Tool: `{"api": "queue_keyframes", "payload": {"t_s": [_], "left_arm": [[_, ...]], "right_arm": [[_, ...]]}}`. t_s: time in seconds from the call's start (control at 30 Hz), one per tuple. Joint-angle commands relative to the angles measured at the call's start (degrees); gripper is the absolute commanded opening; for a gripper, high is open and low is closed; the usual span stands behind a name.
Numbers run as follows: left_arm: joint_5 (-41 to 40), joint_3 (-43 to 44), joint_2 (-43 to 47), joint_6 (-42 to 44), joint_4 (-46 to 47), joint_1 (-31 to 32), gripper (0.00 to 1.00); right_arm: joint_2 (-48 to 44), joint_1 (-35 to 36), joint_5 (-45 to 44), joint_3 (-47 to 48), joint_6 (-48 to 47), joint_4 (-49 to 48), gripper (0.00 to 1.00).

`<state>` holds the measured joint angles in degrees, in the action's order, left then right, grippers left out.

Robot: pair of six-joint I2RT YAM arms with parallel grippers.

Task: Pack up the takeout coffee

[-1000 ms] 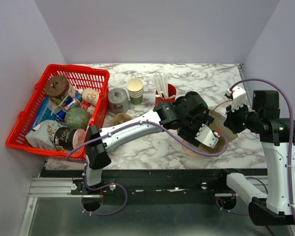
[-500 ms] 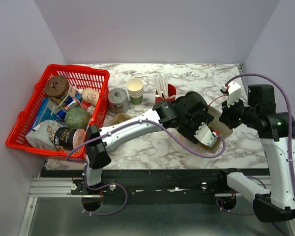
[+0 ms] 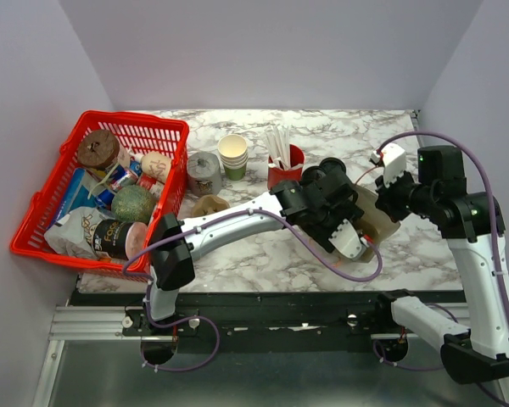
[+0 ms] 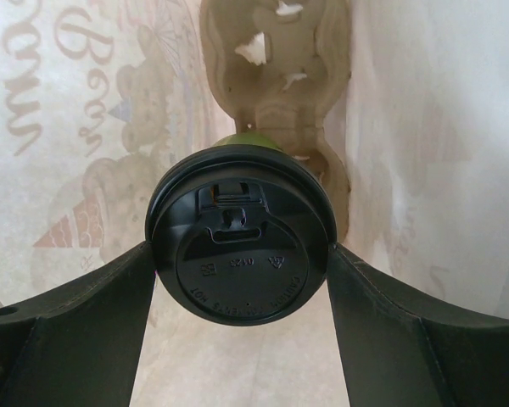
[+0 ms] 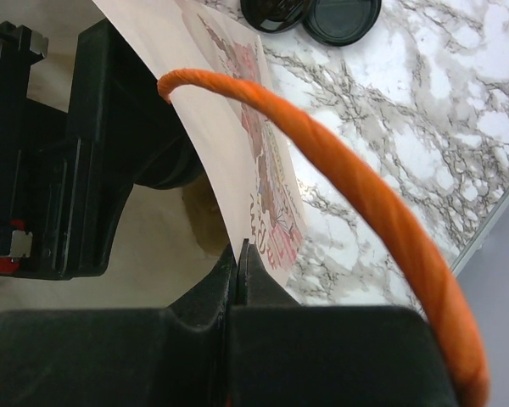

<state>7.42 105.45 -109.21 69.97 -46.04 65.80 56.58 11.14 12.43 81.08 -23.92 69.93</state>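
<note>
Inside the bag (image 4: pixel 424 127), the left gripper (image 4: pixel 242 267) clasps the coffee (image 4: pixel 237 242) over the carrier (image 4: pixel 276 76); it is not yet seated. The right gripper (image 5: pixel 239 254) pinches the bag's wall. Lowering the coffee, letting go and withdrawing appear to be what is left.

Marble table (image 3: pixel 237 259): red basket (image 3: pixel 127 115), stacked cups (image 3: pixel 233 153)

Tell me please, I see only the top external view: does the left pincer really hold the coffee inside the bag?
Observer: Yes. The left wrist view shows the left pincer gripping the takeout coffee by its black lid, one finger on each side.
Operator: What is below the cup?
Observer: A pulp cup carrier lies at the bottom of the paper bag.
Operator: And the right pincer?
Observer: The right pincer is shut on the bag's rim, beside the orange handle.
</note>
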Motion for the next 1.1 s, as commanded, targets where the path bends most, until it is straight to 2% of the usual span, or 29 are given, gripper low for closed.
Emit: {"api": "queue_keyframes", "payload": {"t_s": [0.0, 0.43, 0.7, 1.07], "left_arm": [[-2.3, -1.6, 0.9, 1.0, -1.6, 0.1, 0.0], [-2.9, -0.4, 0.8, -1.0, -6.8, 0.1, 0.0], [-2.6, -3.2, 2.1, -2.9, -3.4, -0.3, 0.0], [-3.2, -7.4, 2.1, -4.8, 3.3, -0.4, 0.0]], "right_arm": [[-0.6, 1.5, -0.8, -1.4, -1.6, -2.3, 0.01], [-1.6, 6.1, -2.5, -0.7, 0.6, -4.5, 0.0], [-0.3, 6.1, -2.0, 3.3, 0.9, -3.9, 0.0], [-1.6, 6.1, 4.4, 0.3, 1.2, -2.0, 0.0]]}}
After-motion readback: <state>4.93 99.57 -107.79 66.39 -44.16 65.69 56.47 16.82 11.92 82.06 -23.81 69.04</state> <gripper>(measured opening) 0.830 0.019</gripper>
